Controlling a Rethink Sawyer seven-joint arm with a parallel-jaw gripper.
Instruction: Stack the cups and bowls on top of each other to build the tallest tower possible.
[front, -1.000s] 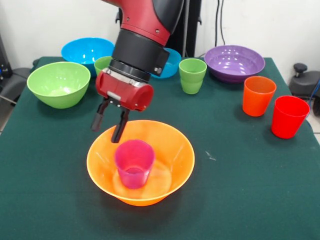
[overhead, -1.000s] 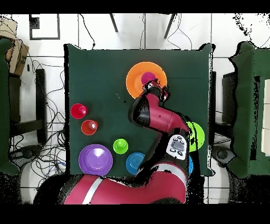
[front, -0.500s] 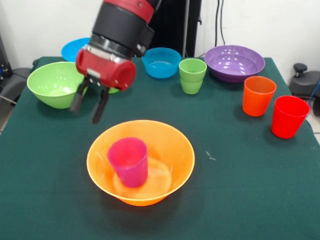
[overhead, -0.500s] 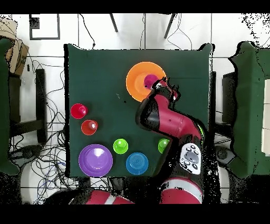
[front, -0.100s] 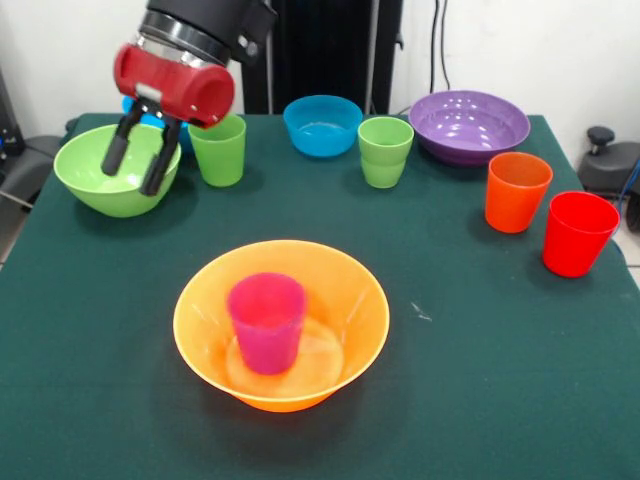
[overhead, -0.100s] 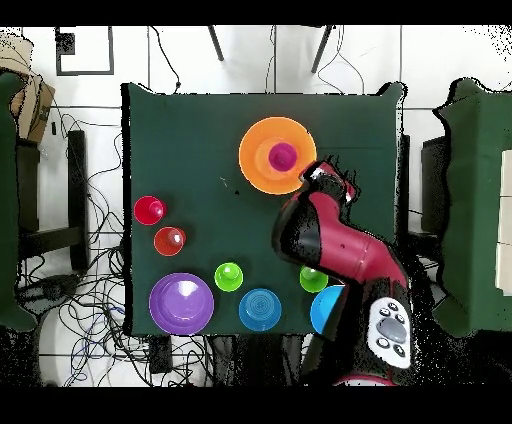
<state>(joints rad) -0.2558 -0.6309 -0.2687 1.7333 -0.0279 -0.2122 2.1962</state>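
Orange bowl (front, -0.100s: 281, 323) nearest, at table centre, pink cup (front, -0.100s: 267, 323) upright inside: the tower so far. Gripper (front, -0.100s: 137, 155), fingers apart and empty, hangs over bare cloth short of the green bowl (front, -0.100s: 112, 168) at 10 o'clock. Risk: glossy rim slips from the pinch, or arm knocks the green cup (front, -0.100s: 219, 149) alongside.

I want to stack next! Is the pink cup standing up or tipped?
Standing up. The cup sits mouth-up inside the orange bowl, rim level.
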